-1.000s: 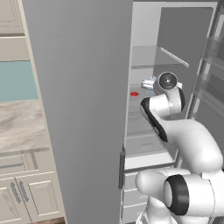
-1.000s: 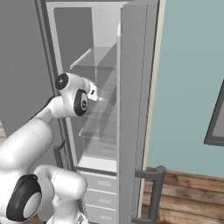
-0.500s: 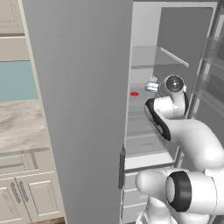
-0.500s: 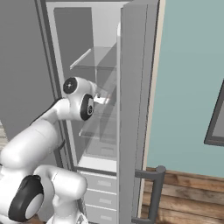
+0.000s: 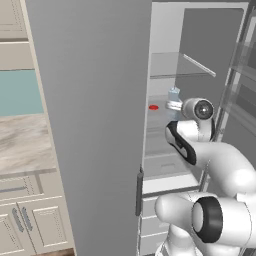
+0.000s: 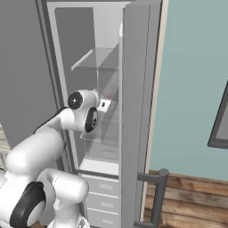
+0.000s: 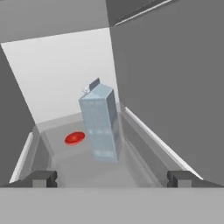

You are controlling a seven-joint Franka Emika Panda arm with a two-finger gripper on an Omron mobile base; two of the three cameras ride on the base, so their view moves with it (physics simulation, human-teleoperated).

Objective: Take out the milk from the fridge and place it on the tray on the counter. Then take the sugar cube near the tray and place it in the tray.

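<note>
Milk (image 7: 102, 124) stands upright on a pale shelf (image 7: 78, 168) inside the fridge (image 5: 95, 125), directly ahead of the end effector (image 7: 112, 178) and slightly left of its centre line. End effector is open: its two dark fingertips (image 7: 40, 178) sit wide apart, with the carton framed between them but farther in, not touching either. A small flat red disc (image 7: 75, 138) lies on the same shelf, ahead and to the left, just beside the carton's base. From the left base view, the arm reaches into the open compartment, with the carton's light blue top (image 5: 173, 93) just beyond the wrist. The fridge door (image 6: 138, 111) stands open. The counter (image 5: 22, 145) lies well to the left, outside the fridge.
</note>
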